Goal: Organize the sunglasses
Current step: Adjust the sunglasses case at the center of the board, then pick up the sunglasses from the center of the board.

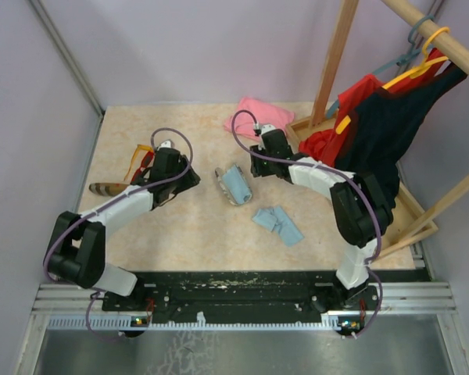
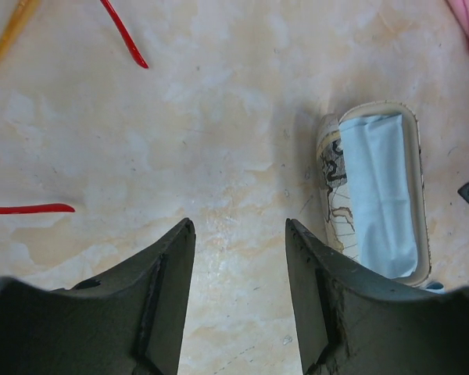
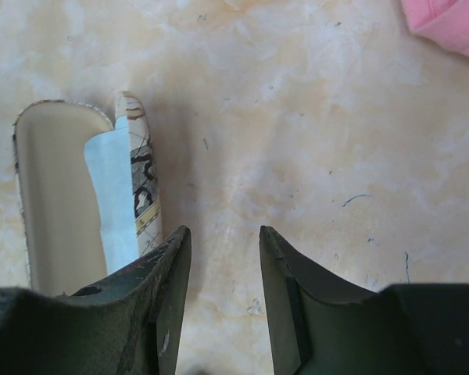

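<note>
The sunglasses [image 1: 144, 164] are spotted just left of the left gripper [image 2: 240, 234] (the nearer one), whose jaws are about half open, nothing held. The right gripper [image 3: 224, 238], less parted and empty, is stationed beyond the open case [image 3: 59, 195].

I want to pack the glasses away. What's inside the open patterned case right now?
A folded light blue cloth lies inside the patterned case, beside bare cream lining. Nothing else shows in it; anything beneath the cloth is hidden.

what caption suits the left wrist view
Open left gripper over beige marbled table, light blue cloth inside open oblong patterned case.
</note>
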`<control>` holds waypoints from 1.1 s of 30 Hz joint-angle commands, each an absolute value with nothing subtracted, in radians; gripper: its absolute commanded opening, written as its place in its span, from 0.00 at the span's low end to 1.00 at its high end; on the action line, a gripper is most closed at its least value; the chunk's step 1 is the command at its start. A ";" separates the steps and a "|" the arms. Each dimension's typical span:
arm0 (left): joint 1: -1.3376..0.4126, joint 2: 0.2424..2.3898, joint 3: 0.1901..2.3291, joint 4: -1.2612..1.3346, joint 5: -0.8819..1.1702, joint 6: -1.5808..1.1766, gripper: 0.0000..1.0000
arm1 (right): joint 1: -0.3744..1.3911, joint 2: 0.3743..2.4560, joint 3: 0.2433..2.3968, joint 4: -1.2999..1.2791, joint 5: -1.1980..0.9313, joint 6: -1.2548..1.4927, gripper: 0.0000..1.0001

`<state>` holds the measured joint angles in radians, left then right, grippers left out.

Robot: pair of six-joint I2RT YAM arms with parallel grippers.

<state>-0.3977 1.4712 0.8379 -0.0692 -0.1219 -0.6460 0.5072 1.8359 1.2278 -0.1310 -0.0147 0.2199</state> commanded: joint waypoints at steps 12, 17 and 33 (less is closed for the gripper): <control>-0.343 1.342 0.883 -0.186 -0.282 -0.597 0.59 | 0.485 1.679 1.158 -0.074 -0.132 0.249 0.43; -0.253 1.347 0.922 -0.238 -0.338 -0.598 0.61 | 0.485 1.533 1.021 -0.041 -0.109 0.323 0.44; -0.165 1.596 1.001 -0.319 -0.522 -0.783 0.66 | 0.491 1.285 0.745 -0.042 -0.135 0.387 0.44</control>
